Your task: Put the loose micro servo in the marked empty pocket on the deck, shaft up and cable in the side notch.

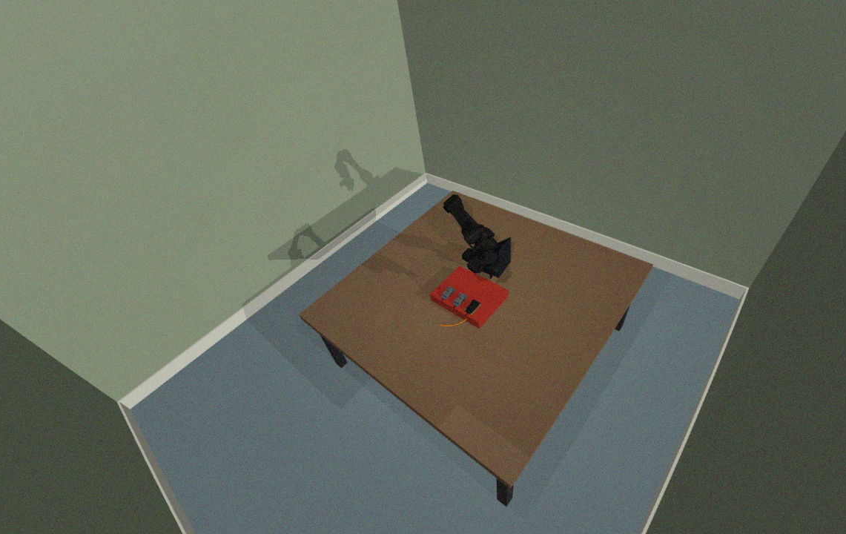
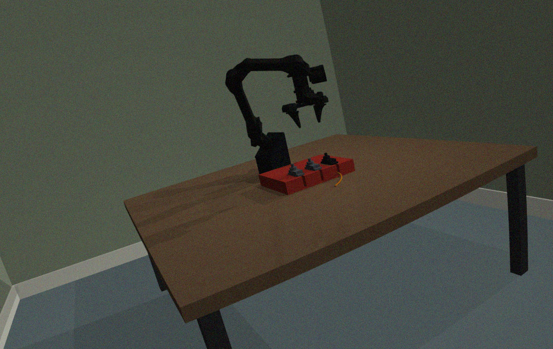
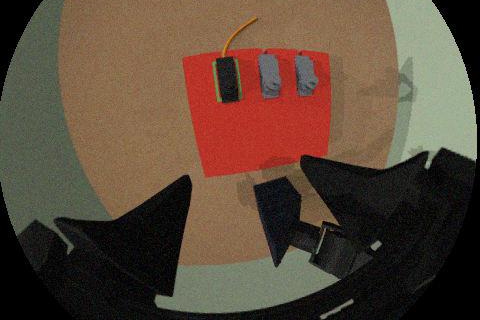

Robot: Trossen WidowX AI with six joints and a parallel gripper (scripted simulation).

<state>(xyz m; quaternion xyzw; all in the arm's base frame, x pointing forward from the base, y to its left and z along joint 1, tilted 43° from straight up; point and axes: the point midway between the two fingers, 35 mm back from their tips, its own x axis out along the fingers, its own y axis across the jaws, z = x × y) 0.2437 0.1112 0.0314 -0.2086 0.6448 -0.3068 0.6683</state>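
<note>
The black micro servo is in the marked pocket, inside the green outline on the red deck. Its shaft points up, and it stands about as high as the grey servos beside it. Whether both ears lie perfectly flat is too small to tell. Its orange cable leaves at the notch side and runs over the deck's edge towards the table. The notch under it is not clearly visible. My gripper is wide open and empty, high above the deck, apart from the servo.
Two grey servos sit in the deck's other pockets, in a row with the black one. The arm's dark base stands behind the deck on the brown table.
</note>
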